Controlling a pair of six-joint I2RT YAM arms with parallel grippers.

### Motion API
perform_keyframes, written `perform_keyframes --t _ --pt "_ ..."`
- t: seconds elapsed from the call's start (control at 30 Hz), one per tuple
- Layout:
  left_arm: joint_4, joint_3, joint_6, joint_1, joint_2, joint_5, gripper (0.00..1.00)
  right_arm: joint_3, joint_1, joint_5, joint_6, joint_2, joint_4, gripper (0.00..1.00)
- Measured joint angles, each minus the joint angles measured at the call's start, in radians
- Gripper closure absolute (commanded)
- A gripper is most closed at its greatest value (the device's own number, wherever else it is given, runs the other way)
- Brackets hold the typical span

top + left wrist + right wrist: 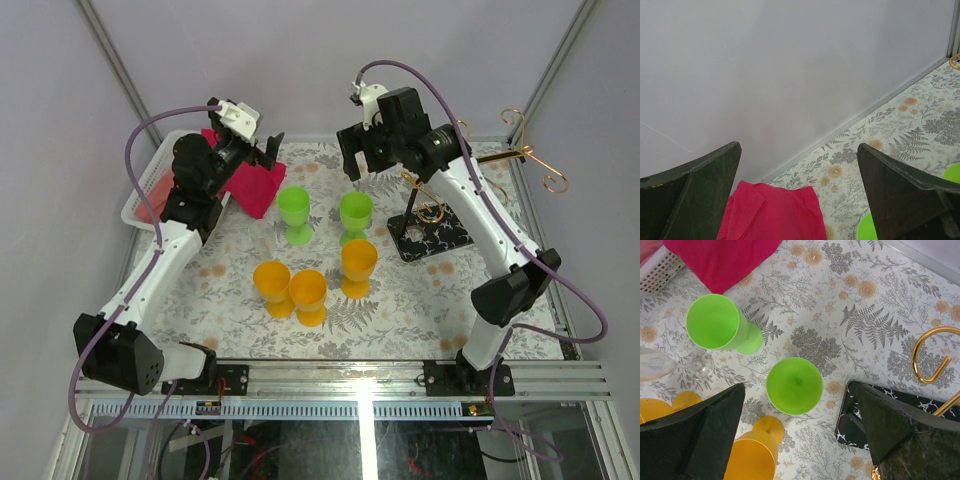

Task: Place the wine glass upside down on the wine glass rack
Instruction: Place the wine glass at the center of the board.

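A clear wine glass (pixel 652 365) shows at the left edge of the right wrist view, its foot (pixel 701 370) on the flowered cloth and its bowl partly cut off. The wine glass rack (pixel 430 238) stands at the back right: a black veined base (pixel 850 422), a black pole and curled gold arms (pixel 553 181). My right gripper (pixel 360 170) hangs open above the right green goblet (pixel 794 386), with nothing between its fingers (pixel 705 430). Over the red cloth at the back left, my left gripper (pixel 799 144) is open and empty.
Two green goblets (pixel 293 208) (pixel 355 213) and three orange goblets (pixel 272 283) (pixel 308 293) (pixel 358 262) stand mid-table. A red cloth (pixel 250 185) hangs over a white basket (pixel 140 198) at the back left. Enclosure walls close in behind and at the sides.
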Motion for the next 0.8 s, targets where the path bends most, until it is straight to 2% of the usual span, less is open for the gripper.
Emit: perform_keyframes --t 0.3,0.43,0.6,0.73,0.8 --pt "0.019 0.0 -0.044 0.0 -0.026 -0.081 0.0 -0.146 0.0 0.116 0.012 -0.148 0.126 0.01" --pt "0.016 0.029 -0.088 0.0 -0.016 -0.137 0.0 -0.044 0.0 0.166 0.012 -0.144 0.167 0.01" --pt "0.042 0.087 -0.128 0.0 0.004 -0.133 0.0 0.096 0.0 0.214 -0.043 -0.108 0.199 0.01" --pt "0.085 0.077 -0.139 0.0 -0.001 -0.139 0.0 0.065 -0.011 0.307 -0.068 -0.116 0.208 0.01" --pt "0.097 0.059 -0.139 0.0 -0.005 -0.147 0.0 0.016 -0.05 0.3 -0.04 -0.129 0.195 0.01"
